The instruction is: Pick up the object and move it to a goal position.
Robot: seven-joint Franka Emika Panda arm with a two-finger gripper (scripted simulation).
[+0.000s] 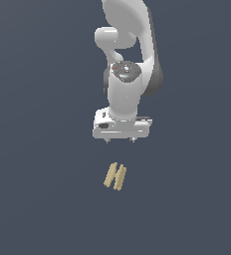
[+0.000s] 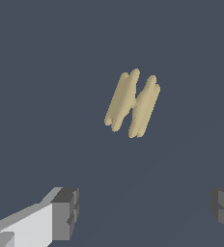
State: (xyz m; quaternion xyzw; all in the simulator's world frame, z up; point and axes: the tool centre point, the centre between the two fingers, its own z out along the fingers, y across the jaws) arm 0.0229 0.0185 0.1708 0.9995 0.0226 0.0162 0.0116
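Item: tan barred object [image 1: 115,176], lying flat on the dark floor [image 1: 38,199], below and apart from the gripper [image 1: 120,141]. Jaws spread wide, empty. Risk: bars may be nudged aside if descent is misaligned.

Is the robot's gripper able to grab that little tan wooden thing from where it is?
Probably yes. The gripper hangs open well above and behind the tan piece, nothing lies between them, and the wrist view shows the piece narrower than the gap between the fingers.
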